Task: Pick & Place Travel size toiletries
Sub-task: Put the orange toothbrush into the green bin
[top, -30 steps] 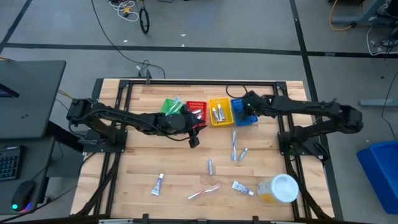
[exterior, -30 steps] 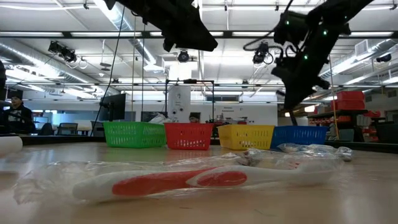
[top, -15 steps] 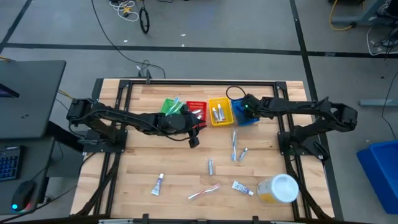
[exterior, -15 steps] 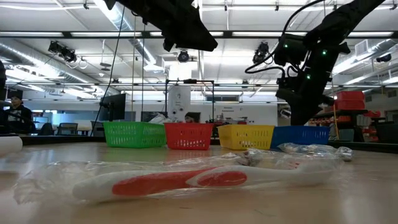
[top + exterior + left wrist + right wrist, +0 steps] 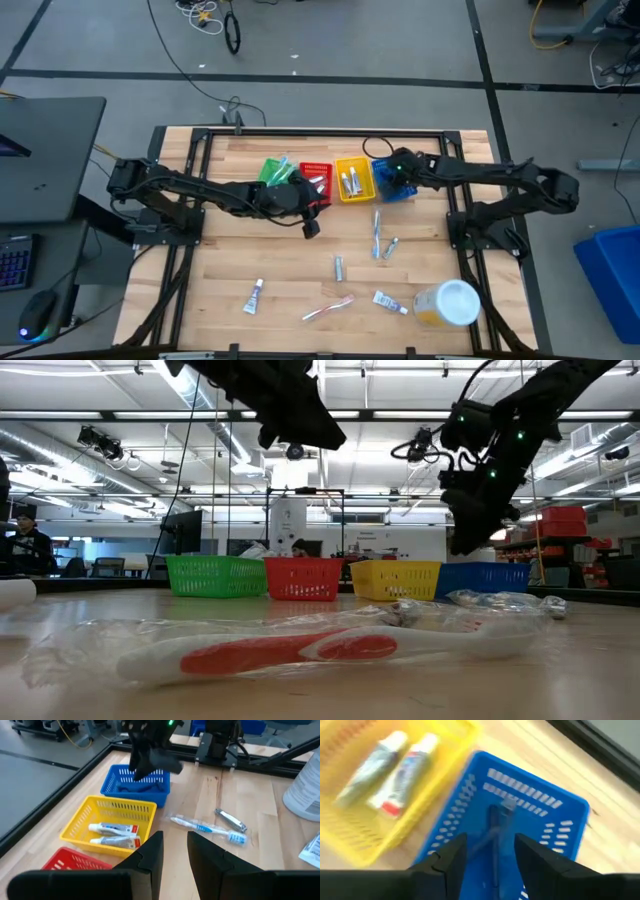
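Above the blue basket (image 5: 392,186), the right gripper (image 5: 487,851) is hanging with fingers apart, empty; a razor (image 5: 496,822) is lying inside. The left gripper (image 5: 174,851) is waiting, fingers parted, by the red basket (image 5: 315,179).

The high view looks straight down from well above, taking in the whole bench (image 5: 300,250) and the floor around it. The low view sits at bench-top level, very near a wrapped toothbrush (image 5: 300,648), facing level across to the row of baskets and the room beyond. The left wrist view looks obliquely down past its own fingers toward the yellow basket (image 5: 112,827) and blue basket (image 5: 137,785). The right wrist view hangs close above the blue basket, probably angled steeply down; both wrist views share those two baskets.
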Motion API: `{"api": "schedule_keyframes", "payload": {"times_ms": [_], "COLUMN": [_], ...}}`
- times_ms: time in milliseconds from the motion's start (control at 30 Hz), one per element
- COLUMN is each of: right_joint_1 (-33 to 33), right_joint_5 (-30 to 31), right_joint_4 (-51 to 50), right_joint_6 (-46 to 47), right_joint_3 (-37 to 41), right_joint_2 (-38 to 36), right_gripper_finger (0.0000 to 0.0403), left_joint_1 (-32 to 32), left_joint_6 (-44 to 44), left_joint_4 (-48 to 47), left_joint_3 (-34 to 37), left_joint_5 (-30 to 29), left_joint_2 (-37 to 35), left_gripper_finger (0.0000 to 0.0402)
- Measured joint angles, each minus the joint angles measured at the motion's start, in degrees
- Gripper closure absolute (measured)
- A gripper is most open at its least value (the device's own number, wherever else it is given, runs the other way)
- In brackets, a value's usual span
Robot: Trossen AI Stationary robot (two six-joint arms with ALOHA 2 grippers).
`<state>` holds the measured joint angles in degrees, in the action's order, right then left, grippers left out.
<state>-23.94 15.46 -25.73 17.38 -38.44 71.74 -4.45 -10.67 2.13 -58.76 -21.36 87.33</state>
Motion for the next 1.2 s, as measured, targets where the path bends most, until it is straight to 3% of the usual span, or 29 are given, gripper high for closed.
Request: {"api": "schedule_keyframes", "payload": {"times_ms": [233,500,767,1000,1200], "right_joint_1": [6.5,19.2,31.3,38.9,47.2], "right_joint_5": [-11.0,-27.9,-24.2,-22.9,-19.2], "right_joint_4": [1.1,12.8,21.2,38.5,53.9], "right_joint_6": [-4.5,-6.9,-4.5,2.9,7.0], "right_joint_3": [-4.0,-4.2,-4.2,-4.2,-4.3], "right_joint_2": [-2.1,-0.7,5.7,15.5,24.8], "right_gripper_finger": [0.0236,0.0244,0.0242,0.0240,0.0241], "left_joint_1": [0.0,-0.1,-1.7,-5.6,-12.0], "left_joint_6": [-1.3,-4.1,-7.7,-7.7,-15.0], "left_joint_4": [-0.4,-2.5,-5.7,-12.2,-17.5], "left_joint_3": [0.0,0.0,0.0,0.0,0.0], "left_joint_5": [0.2,6.1,5.8,9.0,7.2], "left_joint_2": [0.0,0.0,0.0,0.0,0.0], "left_gripper_finger": [0.0311,0.0311,0.0311,0.0311,0.0311]}}
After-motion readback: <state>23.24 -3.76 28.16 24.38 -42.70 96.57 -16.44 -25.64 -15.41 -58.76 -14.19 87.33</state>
